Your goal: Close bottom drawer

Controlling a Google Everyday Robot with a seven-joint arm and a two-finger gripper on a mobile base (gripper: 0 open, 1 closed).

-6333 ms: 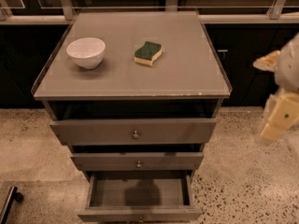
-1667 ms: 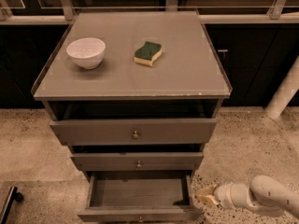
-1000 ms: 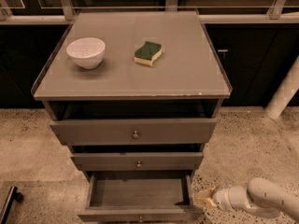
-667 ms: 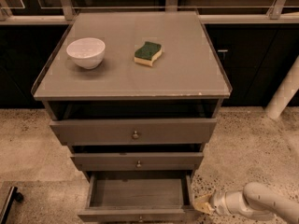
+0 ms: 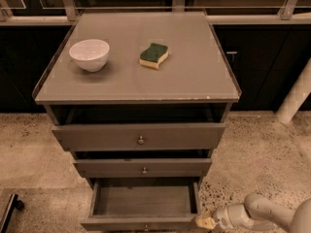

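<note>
1. The bottom drawer [image 5: 144,201] stands pulled well out of the cabinet, its front panel along the lower edge of the view.
2. The gripper [image 5: 205,222] sits at the front right corner of that drawer, just beside the panel. Contact cannot be confirmed, but the gripper is closed.
3. Pushing from the corner would likely twist the drawer on its runners. The robot does better to press flat on the panel's outer face, nearer the middle, and push straight toward the cabinet.
4. The arm [image 5: 260,212] enters from the lower right corner, lying low and nearly level above the floor, wrist pointing left.
</note>
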